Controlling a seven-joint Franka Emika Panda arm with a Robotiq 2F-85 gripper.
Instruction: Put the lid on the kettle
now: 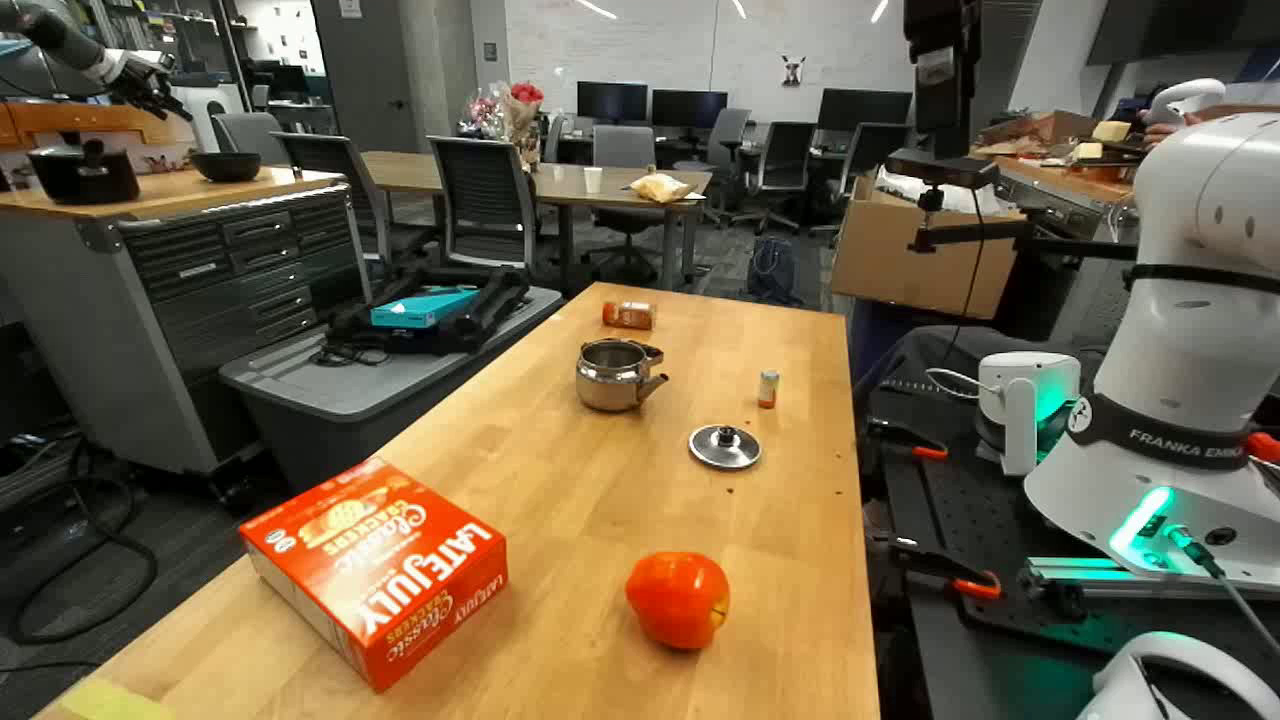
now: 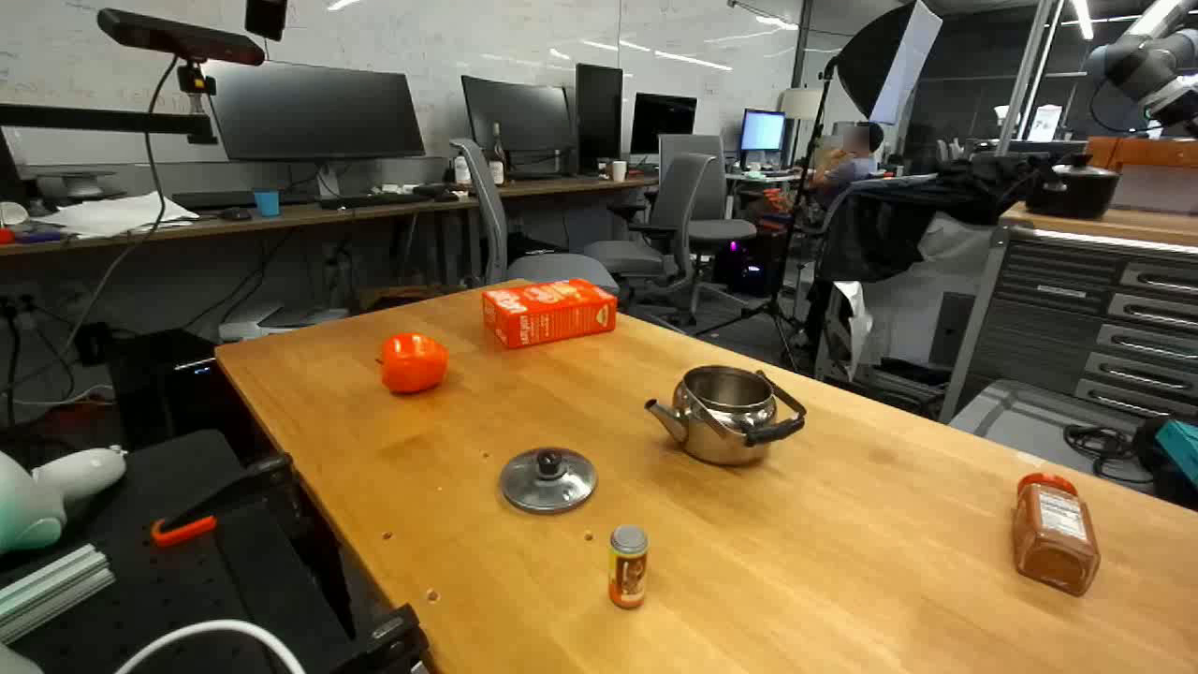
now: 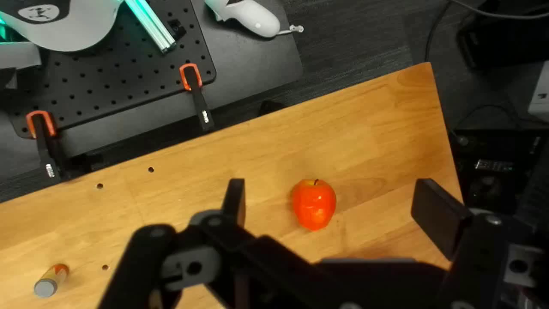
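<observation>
wrist view: the claw [image 3: 335, 207] is spread wide and empty, framing the apple [image 3: 314, 206], so the lid [image 2: 548, 485], flat on the counter [image 2: 824, 562] between apple and small bottle [image 2: 628, 569] in both exterior views, probably lies off to the claw's side, toward that bottle.

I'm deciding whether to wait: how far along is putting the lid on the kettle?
Done: nothing visible yet; the kettle stands upright with its top open, and the lid lies apart from it on the table.
In hand: nothing; in the wrist view the gripper is open, and the red fruit seen through its gap rests on the table below.
Left: grasping the lid, carrying it over and seating it.
</observation>
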